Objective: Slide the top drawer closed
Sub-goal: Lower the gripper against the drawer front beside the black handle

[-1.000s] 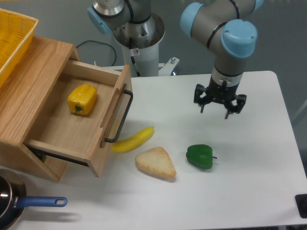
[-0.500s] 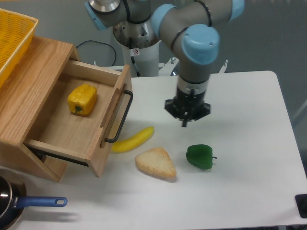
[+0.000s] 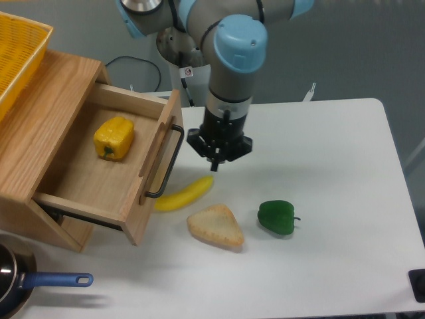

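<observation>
The top drawer of the light-oak cabinet stands pulled out toward the right. Its black bar handle faces the table. A yellow bell pepper lies inside the drawer. My gripper points down over the table, a short way right of the handle and apart from it. It hovers well above the upper tip of a banana. The fingers look pressed together into one tip with nothing between them.
A slice of bread and a green bell pepper lie on the white table in front of the gripper. A yellow basket sits on top of the cabinet. A pan with a blue handle is at the lower left.
The gripper has travelled left across the table from the right side to a spot near the drawer handle. Its fingers, spread a second ago, have come together.
</observation>
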Tool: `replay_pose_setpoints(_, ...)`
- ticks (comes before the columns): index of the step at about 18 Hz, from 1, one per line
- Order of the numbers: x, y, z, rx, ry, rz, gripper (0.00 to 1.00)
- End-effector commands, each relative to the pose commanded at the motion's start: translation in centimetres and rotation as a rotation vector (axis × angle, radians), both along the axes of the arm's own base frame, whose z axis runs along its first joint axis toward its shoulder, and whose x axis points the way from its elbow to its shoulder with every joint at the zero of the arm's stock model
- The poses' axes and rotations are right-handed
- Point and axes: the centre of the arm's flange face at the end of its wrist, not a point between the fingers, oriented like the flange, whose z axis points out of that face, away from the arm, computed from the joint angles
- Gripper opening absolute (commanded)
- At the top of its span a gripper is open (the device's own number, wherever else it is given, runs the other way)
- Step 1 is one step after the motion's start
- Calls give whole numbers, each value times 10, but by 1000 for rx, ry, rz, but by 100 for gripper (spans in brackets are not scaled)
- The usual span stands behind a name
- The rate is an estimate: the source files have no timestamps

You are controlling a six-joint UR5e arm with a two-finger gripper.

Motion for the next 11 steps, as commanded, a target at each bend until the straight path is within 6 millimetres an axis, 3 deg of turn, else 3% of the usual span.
replay_pose_setpoints(6,35,14,2,-13,-15,-19,0)
replay_pose_setpoints(11,39,14,2,-20,-24,-23,0)
